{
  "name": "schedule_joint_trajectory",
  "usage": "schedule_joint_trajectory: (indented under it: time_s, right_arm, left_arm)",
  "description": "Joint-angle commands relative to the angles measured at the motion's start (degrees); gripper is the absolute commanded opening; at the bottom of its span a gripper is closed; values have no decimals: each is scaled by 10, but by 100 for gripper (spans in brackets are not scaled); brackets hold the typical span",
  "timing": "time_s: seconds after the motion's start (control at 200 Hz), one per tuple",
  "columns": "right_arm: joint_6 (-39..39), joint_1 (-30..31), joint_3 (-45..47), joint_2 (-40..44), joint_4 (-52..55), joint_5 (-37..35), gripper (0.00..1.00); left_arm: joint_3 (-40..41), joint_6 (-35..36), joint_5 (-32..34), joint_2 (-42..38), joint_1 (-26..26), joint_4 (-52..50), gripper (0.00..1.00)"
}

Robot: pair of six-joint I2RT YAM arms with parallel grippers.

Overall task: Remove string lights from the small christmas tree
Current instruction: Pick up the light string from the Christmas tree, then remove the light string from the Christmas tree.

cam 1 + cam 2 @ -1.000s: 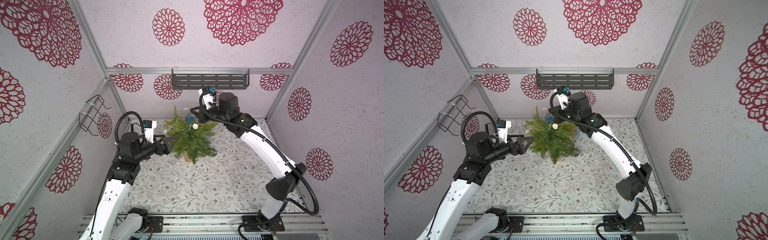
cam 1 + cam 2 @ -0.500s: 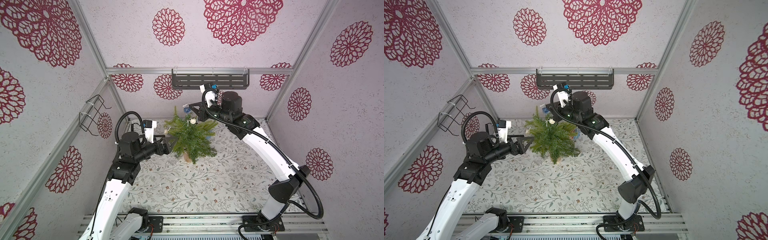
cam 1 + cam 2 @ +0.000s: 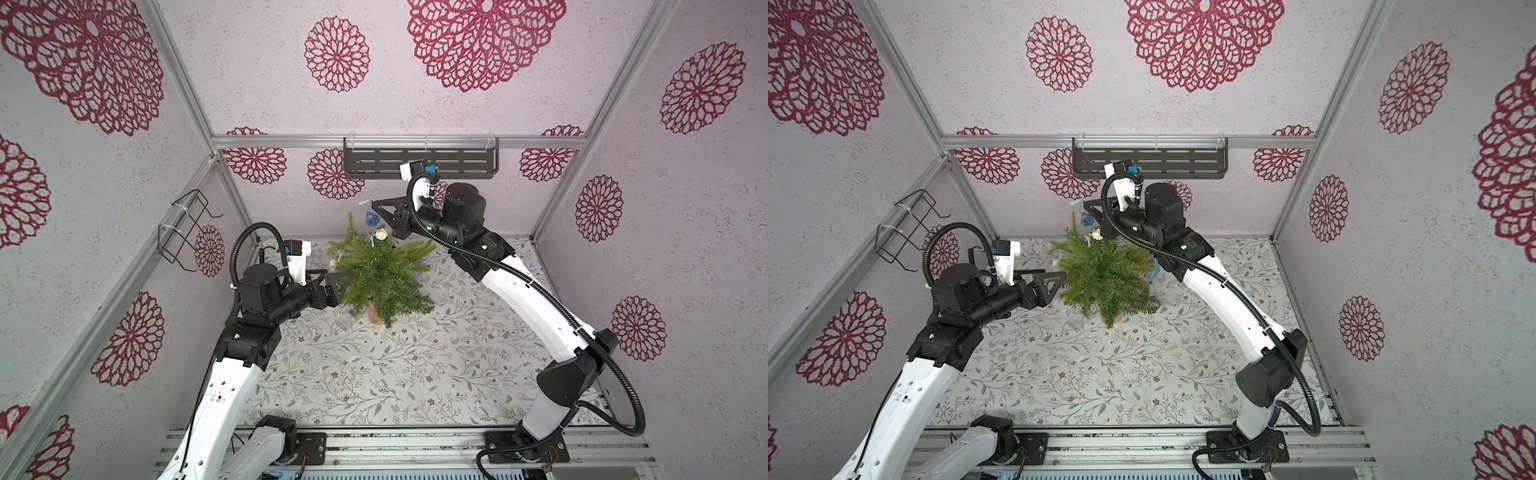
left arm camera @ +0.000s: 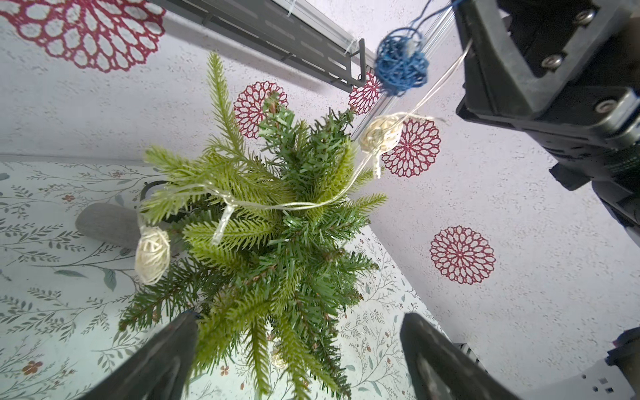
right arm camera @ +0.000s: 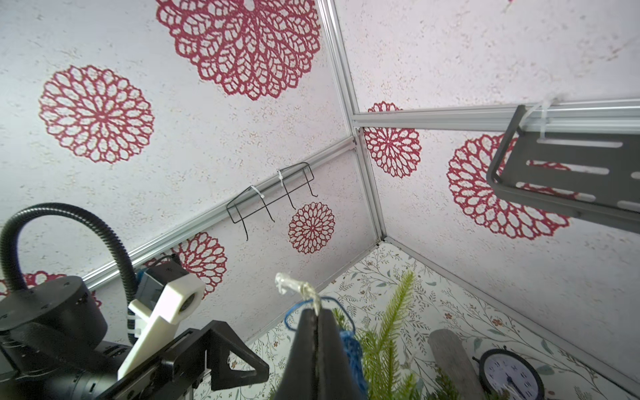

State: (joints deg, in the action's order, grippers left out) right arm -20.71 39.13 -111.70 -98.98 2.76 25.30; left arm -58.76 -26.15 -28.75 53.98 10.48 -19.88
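Two grippers are on my screens. The right gripper (image 5: 316, 311) has its jaws pressed together on the string lights (image 4: 294, 206), pinching the thin wire right by the blue ball (image 4: 401, 67), and a short clear end pokes out past the tips. It hangs above and just behind the top of the small christmas tree (image 3: 382, 274), which stands upright on the floral table (image 3: 374, 374), towards the back wall. From the pinch the wire drops through a cream ball (image 4: 381, 135) beside the treetop and crosses the upper branches to a second cream ball (image 4: 152, 254) hanging at the tree's side. The left gripper (image 4: 299, 317) is spread wide and holds nothing. In its wrist view the fingers (image 4: 162, 356) stand either side of the lower branches, and in both top views it lies level against the tree. A faint translucent patch (image 3: 345, 322) on the table by the foot of the tree may be the clear box, though I can't be sure.
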Motion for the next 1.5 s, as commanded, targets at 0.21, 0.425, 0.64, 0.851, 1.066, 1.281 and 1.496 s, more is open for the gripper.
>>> schedule_joint_trajectory:
  time_s: [0.21,0.425,0.64,0.851,1.066,1.281,1.496]
  right_arm:
    - [-38,15,5,6,-114,58,0]
    - [-77,17,4,-5,-142,64,0]
    - [-100,24,8,1,-161,71,0]
    - [-104,30,10,2,-160,70,0]
    - [-107,32,7,1,-160,68,0]
    - [-105,33,6,1,-152,67,0]
    - [-104,33,5,-2,-152,64,0]
  left_arm:
    - [-63,114,-57,-4,2,-58,88]
    - [-76,214,-69,10,7,-12,81]
    - [-94,254,-14,45,8,50,68]
    - [-92,279,14,58,7,96,68]
    - [-131,322,-12,99,4,77,62]
    - [-175,345,-40,145,-21,42,51]
    - [-189,385,-80,160,-24,1,50]
